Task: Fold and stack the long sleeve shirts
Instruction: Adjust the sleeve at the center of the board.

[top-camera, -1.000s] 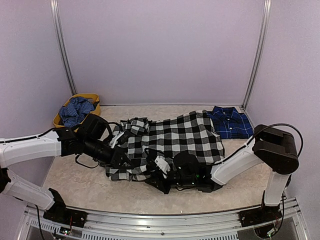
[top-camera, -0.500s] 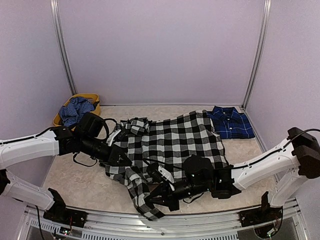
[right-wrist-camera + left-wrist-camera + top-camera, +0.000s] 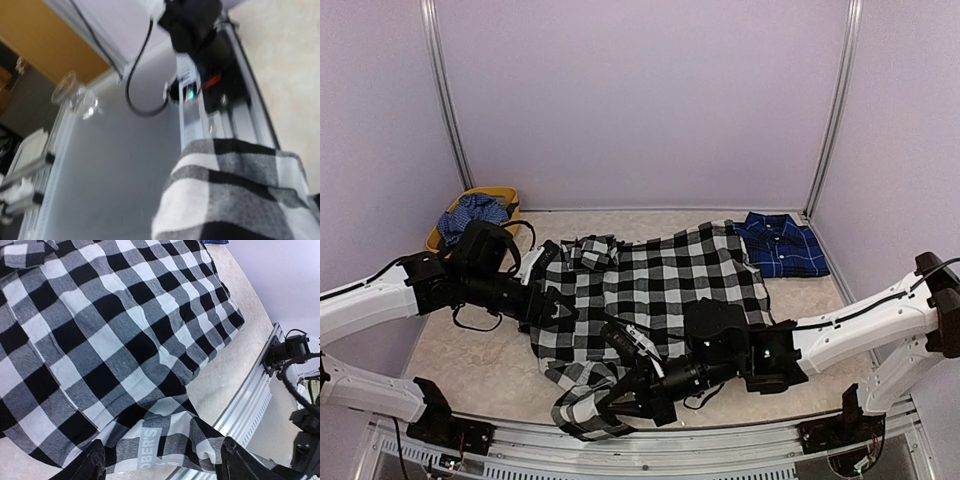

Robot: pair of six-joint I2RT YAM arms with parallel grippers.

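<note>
The black-and-white check shirt (image 3: 665,275) lies spread across the middle of the table, and the navy blue plaid shirt (image 3: 780,245) lies folded at the back right. My left gripper (image 3: 553,308) hovers over the check shirt's left side. In the left wrist view the left gripper (image 3: 165,467) is open, its fingers (image 3: 92,465) wide apart above the cloth and its white lettering (image 3: 150,450). My right gripper (image 3: 610,405) is shut on a sleeve of the check shirt (image 3: 235,195), stretched toward the near-left edge. The cloth hides its fingers in the right wrist view.
A yellow basket (image 3: 510,196) with blue checked cloth (image 3: 472,218) stands at the back left. An aluminium rail (image 3: 720,452) runs along the near edge, just under the held sleeve. Lilac walls close the back and sides.
My right gripper has drawn the sleeve out from the shirt's middle toward the near-left edge. My left gripper has opened, let go of the cloth and drawn back a little to the left.
</note>
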